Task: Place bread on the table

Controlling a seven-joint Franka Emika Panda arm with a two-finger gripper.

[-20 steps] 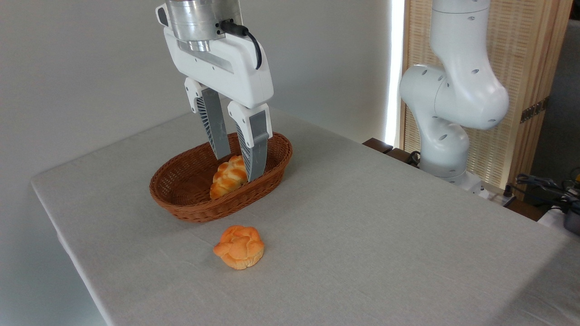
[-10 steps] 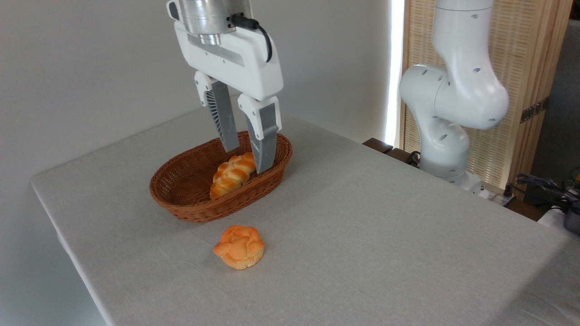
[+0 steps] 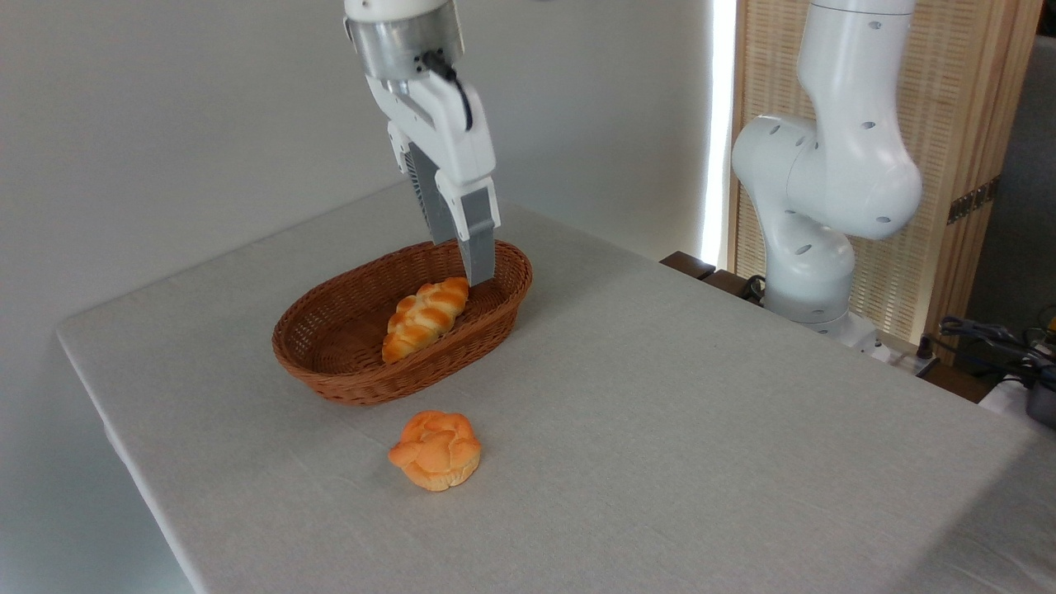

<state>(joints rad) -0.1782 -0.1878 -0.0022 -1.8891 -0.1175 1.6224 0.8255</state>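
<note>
Braided bread (image 3: 426, 319), golden-orange with paler creases, lying inside oval brown wicker basket (image 3: 330, 371) on cloth-covered grey worktop (image 3: 660, 412). White claw (image 3: 470, 266) with ribbed grey fingers seen edge-on above loaf's far end; fully open. Round knotted bun (image 3: 436, 450) nearby on cloth.

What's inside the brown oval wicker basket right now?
One braided golden-orange loaf lies inside the brown oval wicker basket, along its right half. The near wall hides the floor strip behind it, and the grey gripper covers part of the far end.
</note>
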